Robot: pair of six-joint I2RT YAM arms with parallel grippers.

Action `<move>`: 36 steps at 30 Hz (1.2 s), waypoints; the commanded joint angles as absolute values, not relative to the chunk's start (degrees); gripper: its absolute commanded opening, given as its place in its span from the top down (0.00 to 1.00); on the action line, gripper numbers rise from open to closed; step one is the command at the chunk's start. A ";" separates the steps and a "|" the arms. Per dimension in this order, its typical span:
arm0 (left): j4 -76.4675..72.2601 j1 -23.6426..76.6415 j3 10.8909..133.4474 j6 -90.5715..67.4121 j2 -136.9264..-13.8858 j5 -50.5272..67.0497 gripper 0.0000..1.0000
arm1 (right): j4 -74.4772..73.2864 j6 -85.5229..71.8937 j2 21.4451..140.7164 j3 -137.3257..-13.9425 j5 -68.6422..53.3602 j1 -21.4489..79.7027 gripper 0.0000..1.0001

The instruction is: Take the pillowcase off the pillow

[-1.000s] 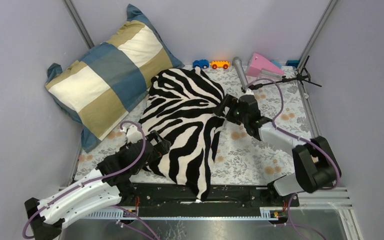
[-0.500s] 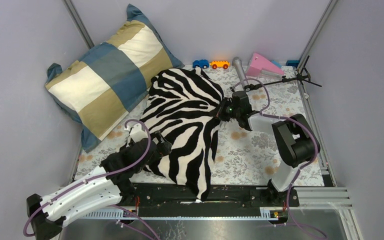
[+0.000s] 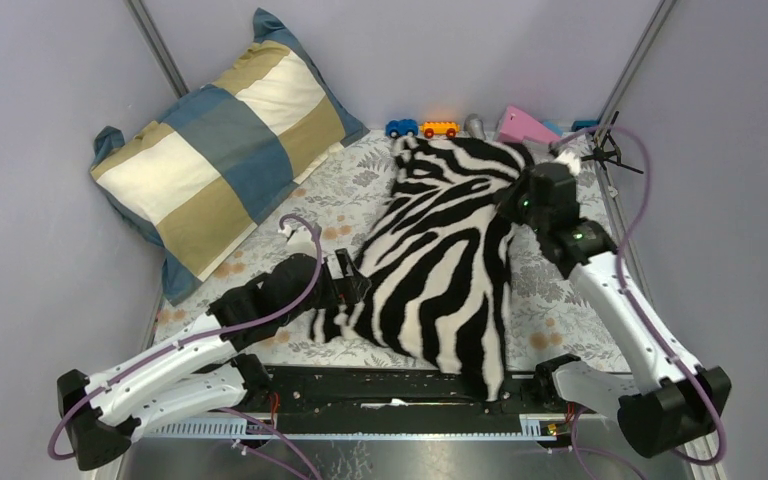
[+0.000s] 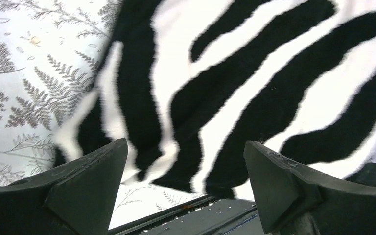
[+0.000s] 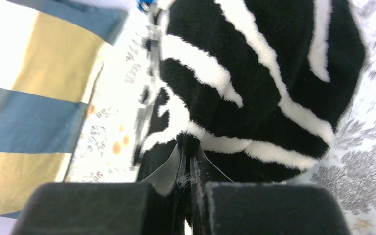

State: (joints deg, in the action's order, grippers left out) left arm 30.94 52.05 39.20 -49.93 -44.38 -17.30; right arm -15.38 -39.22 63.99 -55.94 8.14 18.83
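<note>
The zebra-striped pillowcase (image 3: 450, 250) lies stretched from the back right of the table down to the front rail. The pillow shows; it leans in the back left corner. My right gripper (image 3: 528, 200) is shut on a fold at the pillowcase's right upper edge, and the right wrist view shows the plush cloth (image 5: 264, 73) pinched between the closed fingertips of that gripper (image 5: 187, 152). My left gripper (image 3: 352, 285) stands open at the cloth's lower left edge. Striped fabric (image 4: 235, 73) lies just beyond its spread fingers (image 4: 185, 143), with nothing between them.
The big blue, tan and cream checked pillow (image 3: 220, 150) leans in the back left corner. Two toy cars (image 3: 420, 128), a pink block (image 3: 522, 125) and a black stand (image 3: 610, 150) line the back right. A black rail (image 3: 360, 385) runs along the front edge.
My right gripper shut on the pillowcase's right edge and dragged it right and back, away from the pillow. My left arm reached forward and right, staying open.
</note>
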 commanded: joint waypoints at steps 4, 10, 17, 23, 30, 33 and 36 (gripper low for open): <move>25.32 52.03 43.72 -48.96 -47.14 -15.36 0.02 | -23.71 -32.72 66.49 -85.84 1.75 18.49 1.00; 27.15 51.94 43.38 -51.59 -46.58 -17.51 0.01 | -26.27 -28.28 81.94 -101.76 0.30 34.24 1.00; 37.64 51.78 44.61 -58.15 -42.24 -28.81 0.01 | -29.05 -26.56 97.03 -110.24 -9.46 41.66 0.29; 44.61 51.78 44.89 -61.71 -34.95 -36.62 0.01 | -20.01 -23.86 87.28 -94.44 -4.18 41.59 0.01; 45.37 51.82 43.42 -62.98 -30.97 -40.16 0.01 | -14.04 -20.45 74.89 -72.99 9.45 41.55 0.00; 43.22 51.83 43.34 -60.27 -33.75 -37.94 0.01 | -15.02 -21.27 72.92 -66.15 14.18 41.52 0.00; 39.38 51.83 43.01 -56.81 -37.65 -32.45 0.01 | -15.28 -22.99 71.40 -59.60 21.63 41.52 0.00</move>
State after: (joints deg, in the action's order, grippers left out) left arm 44.73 51.72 41.78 -60.97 -33.43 -36.84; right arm -15.99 -22.41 72.10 -66.57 9.96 41.71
